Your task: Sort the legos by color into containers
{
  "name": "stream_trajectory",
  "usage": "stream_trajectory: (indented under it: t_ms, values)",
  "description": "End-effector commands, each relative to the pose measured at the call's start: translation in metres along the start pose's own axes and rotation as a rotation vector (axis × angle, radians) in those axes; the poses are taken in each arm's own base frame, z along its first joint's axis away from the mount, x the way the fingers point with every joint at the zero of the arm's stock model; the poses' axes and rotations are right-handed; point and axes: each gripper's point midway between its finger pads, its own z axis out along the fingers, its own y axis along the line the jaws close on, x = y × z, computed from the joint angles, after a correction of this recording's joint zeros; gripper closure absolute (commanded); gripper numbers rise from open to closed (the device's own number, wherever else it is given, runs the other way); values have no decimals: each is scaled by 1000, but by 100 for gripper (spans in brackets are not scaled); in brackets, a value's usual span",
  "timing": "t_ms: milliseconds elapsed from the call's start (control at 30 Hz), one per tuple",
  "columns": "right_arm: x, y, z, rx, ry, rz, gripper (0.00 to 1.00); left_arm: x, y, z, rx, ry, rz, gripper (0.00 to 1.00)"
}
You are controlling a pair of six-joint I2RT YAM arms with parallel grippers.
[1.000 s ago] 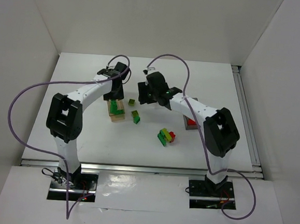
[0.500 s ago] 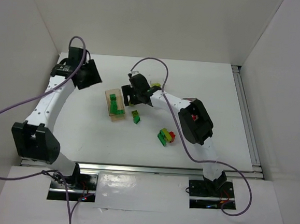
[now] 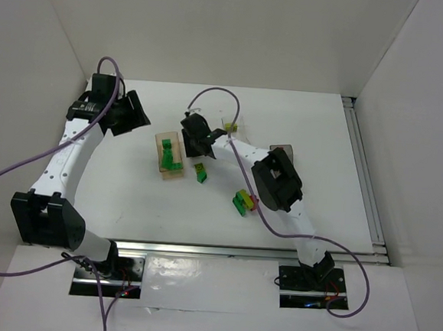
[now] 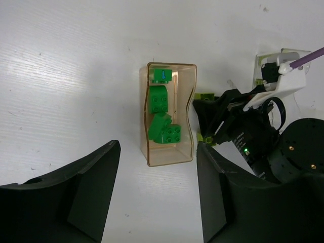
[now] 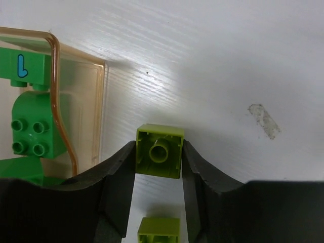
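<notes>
My right gripper [image 5: 159,152] is shut on a lime yellow-green lego [image 5: 159,150], its hollow underside facing the camera, just right of the peach-orange container [image 5: 53,76]. That container [image 3: 169,156] holds several dark green legos [image 4: 163,124]. A second lime lego [image 5: 159,231] lies close below the held one. In the top view the right gripper [image 3: 196,138] hides the held lego. A lime lego [image 3: 199,166], a green lego [image 3: 202,177] and a lime, green and red cluster [image 3: 243,202] lie on the table. My left gripper [image 4: 158,152] hangs open and empty above the table, back at the far left [image 3: 128,113].
The right arm's elbow [image 3: 276,179] stretches over the table's middle right, partly covering a reddish container [image 3: 283,149]. Purple cables loop above both arms. White walls close in the left, back and right sides.
The left arm has swung from the peach container out to the far left. The right gripper has moved left to the container's side and shut on the lime lego.
</notes>
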Motion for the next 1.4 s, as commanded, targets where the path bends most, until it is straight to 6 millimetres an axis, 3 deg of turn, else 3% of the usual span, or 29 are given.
stream_trajectory:
  t_ms: [0,67,100,133,167,200,233,300,367,567,700,733,833,867,933,1033,1100,1133,1167,1200,1233,1267,1367]
  values:
    - [-30,-5,-33,50,-90,21,63,-5,-4,-1,34,-17,15,29]
    - [-49,-4,-51,34,-156,39,63,-5,-7,-4,46,-21,15,29]
    - [-53,-13,-71,19,-187,44,63,-7,-8,-4,50,-29,16,29]
    - [-75,-16,-82,-5,-287,55,63,-6,-5,-6,41,-34,6,29]
    - [-77,-23,-92,-8,-317,67,63,-7,-4,-5,32,-39,-3,29]
    - [-66,-38,-94,16,-306,73,63,-5,-3,-7,32,-40,-3,28]
    - [-82,-53,-110,26,-348,110,63,-1,-2,-5,26,-28,-19,28]
    - [-88,-75,-117,70,-360,146,63,7,2,-6,22,-20,-30,27]
    - [-84,-100,-118,110,-347,167,63,8,2,-5,26,-28,-30,27]
    - [-74,-139,-103,179,-297,216,58,16,1,-2,46,-2,-30,27]
    - [-75,-143,-91,204,-249,227,25,18,0,1,50,11,-31,25]
    - [-82,-145,-94,218,-268,231,23,20,1,1,45,19,-31,23]
    - [-95,-137,-114,204,-337,233,22,15,6,-2,17,-10,-31,21]
    - [-89,-138,-117,205,-333,232,24,14,5,-6,23,-21,-30,21]
    - [-94,-114,-134,147,-361,181,30,13,7,-6,15,-25,-30,21]
    - [-75,-70,-137,20,-325,69,36,11,7,-10,13,-40,-39,21]
    - [-55,-47,-128,-59,-259,0,36,7,5,-11,17,-48,-39,21]
    - [-46,-36,-124,-79,-227,-47,31,7,5,-11,17,-48,-39,21]
    - [-33,-32,-118,-87,-174,-79,28,7,5,-11,17,-48,-39,21]
    - [-34,-27,-114,-105,-160,-98,25,7,5,-11,17,-48,-39,21]
    - [-15,-21,-102,-116,-96,-151,21,6,4,-15,22,-58,-38,21]
    - [-7,-14,-98,-138,-65,-175,19,6,4,-15,22,-58,-38,21]
    - [3,-5,-85,-181,-4,-193,19,5,9,-19,6,-77,-30,21]
